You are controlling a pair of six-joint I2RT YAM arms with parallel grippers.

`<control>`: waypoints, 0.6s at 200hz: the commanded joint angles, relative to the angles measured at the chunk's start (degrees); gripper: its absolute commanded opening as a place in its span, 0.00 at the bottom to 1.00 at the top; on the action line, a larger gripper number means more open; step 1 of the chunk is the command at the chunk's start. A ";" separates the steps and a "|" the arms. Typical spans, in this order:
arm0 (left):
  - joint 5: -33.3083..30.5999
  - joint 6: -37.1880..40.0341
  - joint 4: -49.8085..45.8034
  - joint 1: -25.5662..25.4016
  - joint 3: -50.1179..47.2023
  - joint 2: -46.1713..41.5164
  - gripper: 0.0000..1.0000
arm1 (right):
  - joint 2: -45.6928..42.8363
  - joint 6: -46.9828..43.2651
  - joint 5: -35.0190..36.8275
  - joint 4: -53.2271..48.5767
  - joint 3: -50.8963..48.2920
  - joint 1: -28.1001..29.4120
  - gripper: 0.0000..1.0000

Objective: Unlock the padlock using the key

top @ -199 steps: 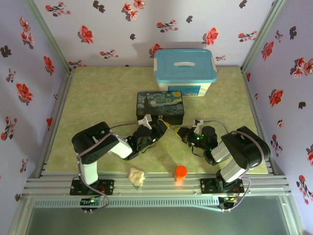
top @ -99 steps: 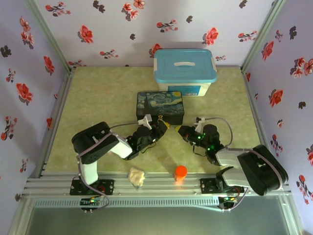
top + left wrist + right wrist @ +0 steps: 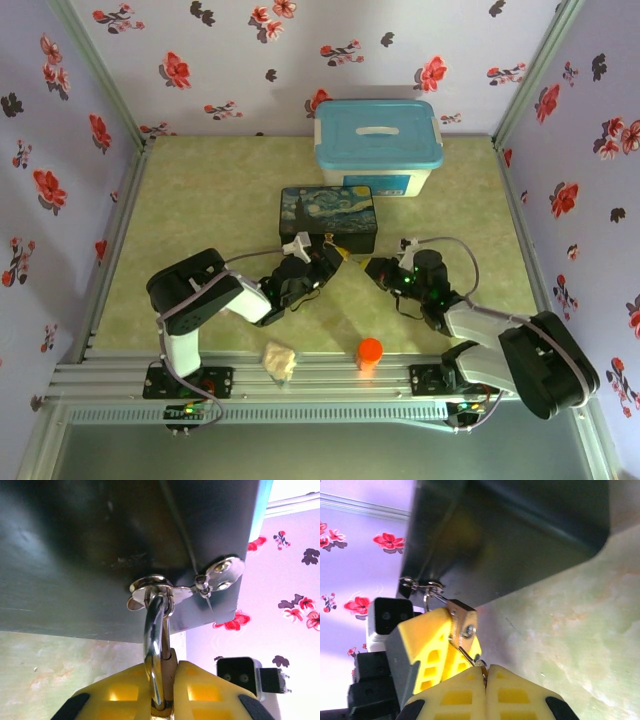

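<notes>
right gripper [image 3: 485, 672] pinches the key [image 3: 469, 656] end-on, tip meeting the padlock [image 3: 462, 622], likely ready to turn. left gripper [image 3: 162, 680] is clamped on the padlock body, steadying it. its shackle [image 3: 152, 645] hangs through the hasp [image 3: 155, 587] on the near face of the box [image 3: 100, 555], mid-table [image 3: 200, 200].

A starry-night box [image 3: 328, 211] sits near a blue-lidded bin [image 3: 378, 145]; an orange cylinder [image 3: 370, 351] and a crumpled wad [image 3: 280, 360] lie well apart from them.
</notes>
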 commanded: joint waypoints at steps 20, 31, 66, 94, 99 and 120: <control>-0.78 -0.28 4.64 -0.22 1.76 -1.05 0.00 | -0.29 -2.94 2.18 -3.77 2.56 0.39 0.00; -0.73 -0.71 4.79 -0.24 1.76 -0.83 0.00 | 0.58 -2.91 2.13 -3.35 2.64 0.39 0.00; -0.66 -0.54 4.72 -0.33 2.08 -0.46 0.00 | 2.24 -1.99 1.90 -0.96 2.56 0.48 0.00; -0.50 -0.44 4.73 -0.59 2.46 -0.34 0.00 | 1.52 -2.48 1.94 -0.97 2.94 0.48 0.00; -0.44 -0.29 4.65 -0.59 2.54 -0.28 0.00 | 1.26 -2.70 2.02 -1.41 3.03 0.48 0.00; -0.25 -1.13 5.17 -0.72 2.55 0.80 0.00 | 1.55 -3.61 2.23 -3.17 3.77 0.53 0.00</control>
